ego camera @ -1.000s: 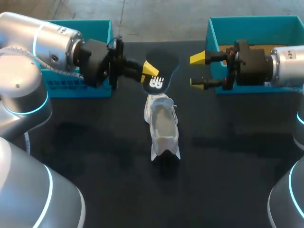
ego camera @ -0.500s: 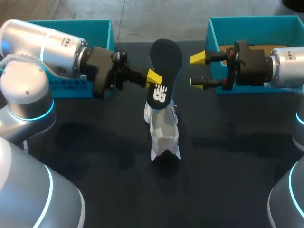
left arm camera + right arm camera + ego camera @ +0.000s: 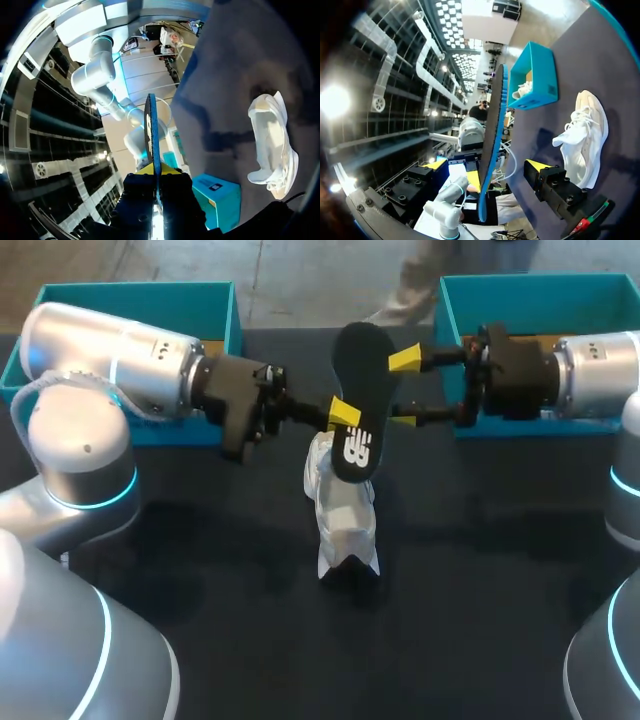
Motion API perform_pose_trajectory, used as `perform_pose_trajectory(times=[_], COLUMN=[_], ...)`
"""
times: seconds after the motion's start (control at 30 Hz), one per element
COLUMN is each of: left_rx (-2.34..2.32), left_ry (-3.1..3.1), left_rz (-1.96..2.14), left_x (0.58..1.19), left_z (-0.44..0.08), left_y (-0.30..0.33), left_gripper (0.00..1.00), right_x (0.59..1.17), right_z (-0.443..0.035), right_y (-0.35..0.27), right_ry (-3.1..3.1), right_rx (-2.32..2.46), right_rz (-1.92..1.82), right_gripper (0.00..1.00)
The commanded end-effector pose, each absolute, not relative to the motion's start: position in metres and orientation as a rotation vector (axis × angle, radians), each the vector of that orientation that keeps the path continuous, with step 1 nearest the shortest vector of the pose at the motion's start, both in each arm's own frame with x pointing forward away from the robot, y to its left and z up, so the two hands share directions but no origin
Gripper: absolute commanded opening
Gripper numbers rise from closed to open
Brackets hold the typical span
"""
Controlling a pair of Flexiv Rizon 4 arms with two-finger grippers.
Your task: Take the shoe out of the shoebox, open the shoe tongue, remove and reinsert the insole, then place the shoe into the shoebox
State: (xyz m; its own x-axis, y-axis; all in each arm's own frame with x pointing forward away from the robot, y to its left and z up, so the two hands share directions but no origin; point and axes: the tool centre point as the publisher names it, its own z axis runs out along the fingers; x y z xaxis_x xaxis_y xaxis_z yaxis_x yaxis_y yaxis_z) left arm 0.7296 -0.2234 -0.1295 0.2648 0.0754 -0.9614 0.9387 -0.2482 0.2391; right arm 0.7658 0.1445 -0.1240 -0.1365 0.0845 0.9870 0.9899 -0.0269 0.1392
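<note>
Black cloth covers the table [image 3: 200, 570], and a white shoe [image 3: 345, 510] sits on it near the middle, out of any box. It stands on its sole and no claw is touching it. Up above the far end of the shoe is the black insole [image 3: 360, 405], held in the air and standing almost straight up, with a white mark near its low end. The left gripper [image 3: 345, 415] comes in from the left side and pinches the low part of the insole tight between its two yellow tips. From the left wrist camera the insole [image 3: 151, 135] looks like a thin line coming up out of the left gripper [image 3: 156, 172], and the shoe [image 3: 272, 145] lies off to one side on the table. The right gripper [image 3: 405, 390] comes in from the right side with its fingers spread wide apart. From the right wrist camera the insole [image 3: 492, 150] stands in the space between the right gripper [image 3: 488, 164] fingers, with a gap on each side, so this claw is not holding it. The shoe [image 3: 582, 140] lies below it on the table. Two teal boxes stand at the back of the table, the left teal box [image 3: 130, 295] behind the left arm and the right teal box [image 3: 520, 285] behind the right arm.
</note>
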Motion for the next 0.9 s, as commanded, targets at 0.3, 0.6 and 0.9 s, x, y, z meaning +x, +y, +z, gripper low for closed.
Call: perform_pose_trajectory(times=[0.3,0.6,0.9], left_rx=[1.527,1.504,1.459], left_ry=[0.983,1.013,1.142], left_rz=[-1.109,-1.115,-1.171], left_x=[0.727,0.727,0.725], left_z=[-0.137,-0.137,-0.133], left_y=[-0.232,-0.228,-0.221], left_gripper=[0.0,0.0,1.0], right_x=[0.778,0.779,0.781], right_z=[-0.127,-0.127,-0.131], right_y=[0.158,0.157,0.159], right_ry=[-1.363,-1.359,-1.368], right_rx=[-1.212,-1.225,-1.218], right_rz=[-1.274,-1.292,-1.297], right_gripper=[0.3,0.0,0.0])
